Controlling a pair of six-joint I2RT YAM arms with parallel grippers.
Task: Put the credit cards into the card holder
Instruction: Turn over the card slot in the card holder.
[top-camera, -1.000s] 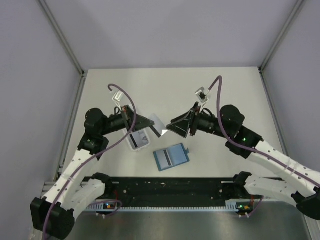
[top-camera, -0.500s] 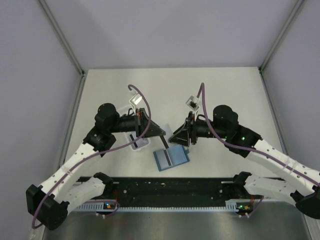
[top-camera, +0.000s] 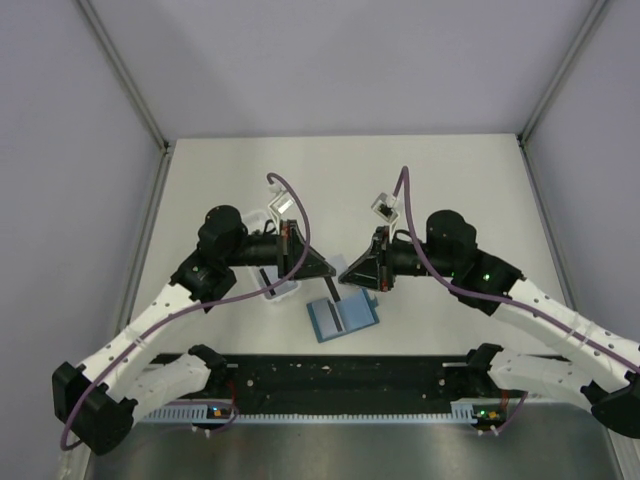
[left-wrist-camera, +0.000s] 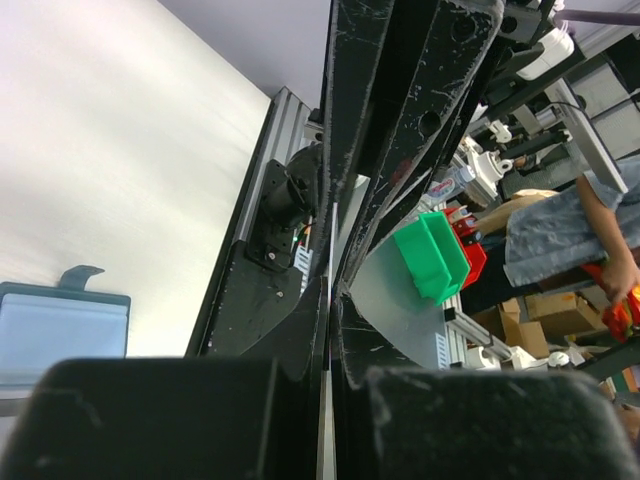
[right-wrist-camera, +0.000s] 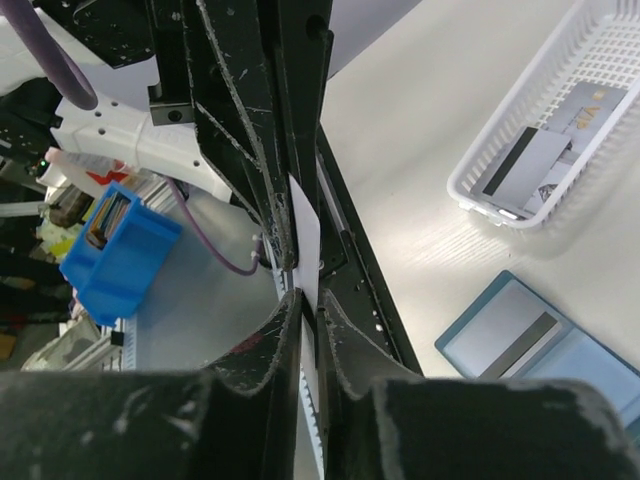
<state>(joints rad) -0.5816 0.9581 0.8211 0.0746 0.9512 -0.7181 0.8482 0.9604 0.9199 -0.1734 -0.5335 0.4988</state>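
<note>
Left gripper (top-camera: 326, 272) has swung inward, fingers clamped tight, and the right gripper (top-camera: 342, 277) now pinches the thin white rectangular card (right-wrist-camera: 304, 235). Left gripping it too? Can't tell. Open teal folding card holder (top-camera: 342, 318) sits just below the fingertips: slotting looks next.

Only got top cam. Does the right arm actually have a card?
Observer: Yes. Right wrist view shows a white card edge-on, pinched between the right fingers.
Operator: Any left in the tray?
Observer: At least two cards lie in the white tray.
Operator: Left side?
Observer: The left fingers are pressed shut; whether they hold anything, the left wrist view doesn't show.
</note>
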